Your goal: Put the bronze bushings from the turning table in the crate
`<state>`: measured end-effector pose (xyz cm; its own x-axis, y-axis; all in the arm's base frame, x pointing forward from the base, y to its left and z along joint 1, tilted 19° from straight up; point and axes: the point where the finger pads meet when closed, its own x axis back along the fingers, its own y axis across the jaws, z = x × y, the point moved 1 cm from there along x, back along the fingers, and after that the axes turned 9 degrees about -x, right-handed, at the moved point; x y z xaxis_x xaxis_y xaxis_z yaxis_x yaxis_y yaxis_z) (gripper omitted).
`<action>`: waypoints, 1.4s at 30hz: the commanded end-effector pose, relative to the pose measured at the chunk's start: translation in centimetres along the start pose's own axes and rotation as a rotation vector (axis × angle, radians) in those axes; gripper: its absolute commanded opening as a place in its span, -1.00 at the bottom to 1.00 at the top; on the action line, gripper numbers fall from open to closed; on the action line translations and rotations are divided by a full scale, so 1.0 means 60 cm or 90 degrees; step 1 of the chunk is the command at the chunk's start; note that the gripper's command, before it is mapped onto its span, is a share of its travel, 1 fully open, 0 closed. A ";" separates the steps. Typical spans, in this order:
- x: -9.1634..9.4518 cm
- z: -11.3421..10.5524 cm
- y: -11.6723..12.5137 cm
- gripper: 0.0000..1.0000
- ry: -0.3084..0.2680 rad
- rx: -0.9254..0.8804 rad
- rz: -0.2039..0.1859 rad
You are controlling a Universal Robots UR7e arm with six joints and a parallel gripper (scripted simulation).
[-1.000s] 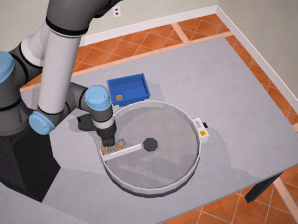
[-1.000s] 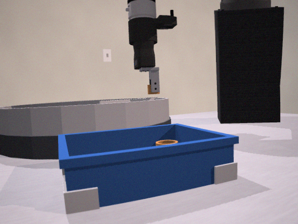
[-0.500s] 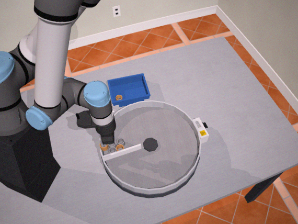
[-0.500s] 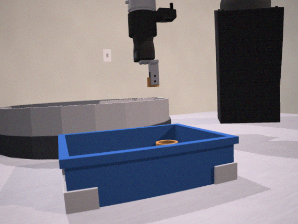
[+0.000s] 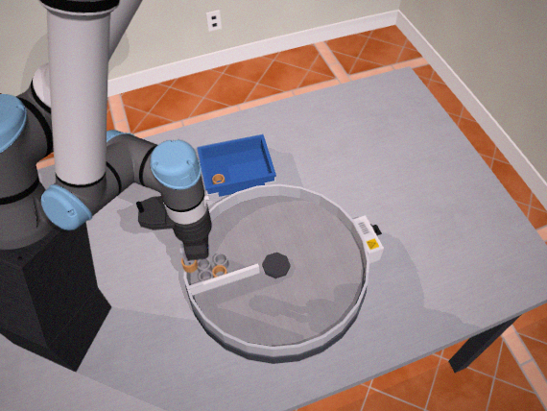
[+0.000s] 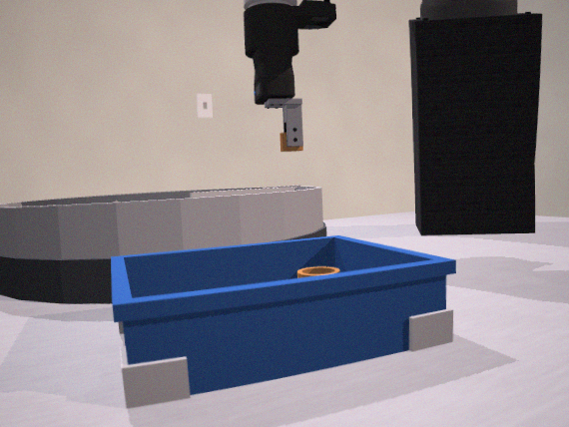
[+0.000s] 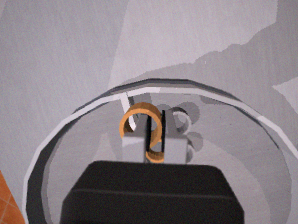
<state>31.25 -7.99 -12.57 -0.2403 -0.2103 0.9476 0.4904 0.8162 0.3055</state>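
Note:
My gripper is shut on a bronze bushing and holds it well above the turning table's rim, over the table's left side. The held bronze bushing also shows in the exterior view and in the wrist view, with a finger through its bore. On the turning table, next to the white bar, lie one bronze bushing and steel bushings. The blue crate stands behind the table and holds one bronze bushing, which also shows in the exterior view.
The turning table has a raised grey rim and a black hub. A white control box sits on its right side. The arm's black pedestal stands to the left of the table.

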 end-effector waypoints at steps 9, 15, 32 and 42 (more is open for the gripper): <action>0.001 -0.027 0.083 -1.00 0.000 0.000 0.000; 0.001 -0.027 0.083 -1.00 0.000 0.000 0.000; 0.001 -0.052 0.165 -1.00 -0.001 0.001 -0.001; 0.002 -0.078 0.248 -1.00 -0.002 0.002 -0.002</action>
<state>40.64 0.23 -8.20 -0.2466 -0.2143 0.9451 0.4867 0.8159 0.3120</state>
